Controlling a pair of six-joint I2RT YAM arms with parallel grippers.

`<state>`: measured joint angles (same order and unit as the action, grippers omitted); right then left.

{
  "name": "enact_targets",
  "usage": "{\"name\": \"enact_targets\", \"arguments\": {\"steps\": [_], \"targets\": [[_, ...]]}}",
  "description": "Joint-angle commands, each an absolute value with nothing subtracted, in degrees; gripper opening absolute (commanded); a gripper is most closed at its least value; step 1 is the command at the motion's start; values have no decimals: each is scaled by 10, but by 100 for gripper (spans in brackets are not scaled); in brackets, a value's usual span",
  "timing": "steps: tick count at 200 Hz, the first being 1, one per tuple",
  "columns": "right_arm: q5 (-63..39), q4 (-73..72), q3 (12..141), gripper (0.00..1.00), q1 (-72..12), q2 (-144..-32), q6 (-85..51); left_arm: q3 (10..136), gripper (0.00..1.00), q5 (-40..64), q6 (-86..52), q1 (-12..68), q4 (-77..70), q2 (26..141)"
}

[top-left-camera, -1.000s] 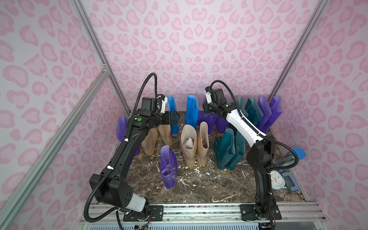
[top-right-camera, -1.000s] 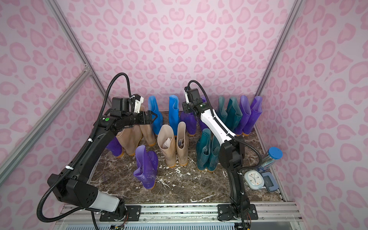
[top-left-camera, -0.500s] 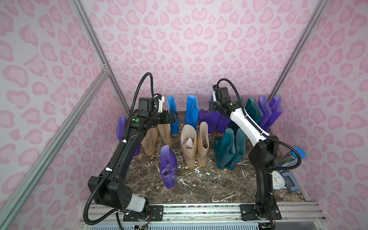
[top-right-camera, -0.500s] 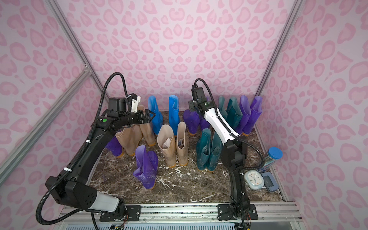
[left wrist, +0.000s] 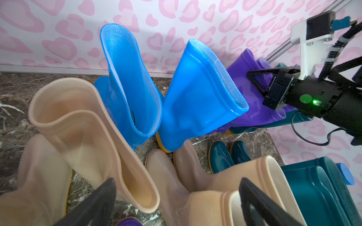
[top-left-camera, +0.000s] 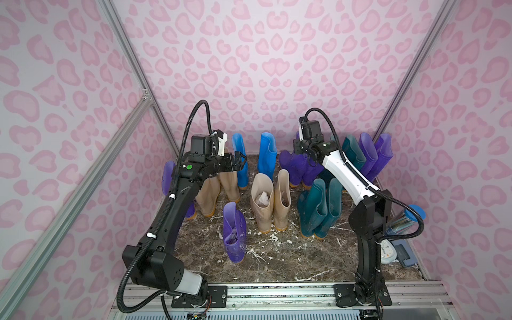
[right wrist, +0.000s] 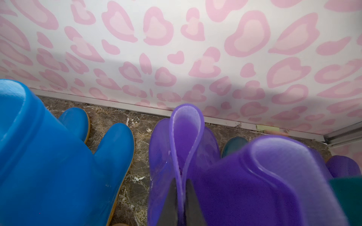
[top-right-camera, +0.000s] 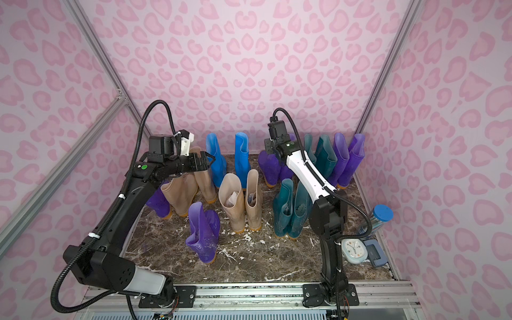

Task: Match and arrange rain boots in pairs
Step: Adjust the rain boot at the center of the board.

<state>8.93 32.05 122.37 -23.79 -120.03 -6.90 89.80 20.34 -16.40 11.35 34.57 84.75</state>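
R fingers (right wrist: pixel 194 205) (hidden behind the wrist in both top views) pinch the folded cuff of a glossy translucent purple rubber boot (right wrist: pixel 184 140), at 1 o'clock on the brown marble desk (top-left-camera: pixel 277 257). L fingers (left wrist: pixel 96 205) are spread wide and empty, over beige rubber boots (left wrist: pixel 78 127) at 11 o'clock.

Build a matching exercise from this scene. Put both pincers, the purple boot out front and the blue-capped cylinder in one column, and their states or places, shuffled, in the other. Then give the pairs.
Column one
1. left pincer
2. right pincer
3. translucent purple rubber boot out front
4. cylinder with a round blue cap

Column two
A. beside the right arm's base
B. open, over glossy beige rubber boots
C. stands alone, in front of all the other boots
D. shut on the cuff of a second translucent purple boot at the back

Pairs: 1-B, 2-D, 3-C, 4-A
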Motion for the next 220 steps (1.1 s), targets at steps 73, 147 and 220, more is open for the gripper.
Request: {"name": "enact_targets", "arguments": {"steps": [73,147,220], "targets": [[57,307,1299,29,-264,-1280,-86,904,99,224,-168,111,330,855],[84,282,1239,57,-278,-1162,-66,1183,99,65,-137,179,552,1017],[36,124,886,61,-298,-907,-103,1339,83,-130,-113,193,575,1161]]}}
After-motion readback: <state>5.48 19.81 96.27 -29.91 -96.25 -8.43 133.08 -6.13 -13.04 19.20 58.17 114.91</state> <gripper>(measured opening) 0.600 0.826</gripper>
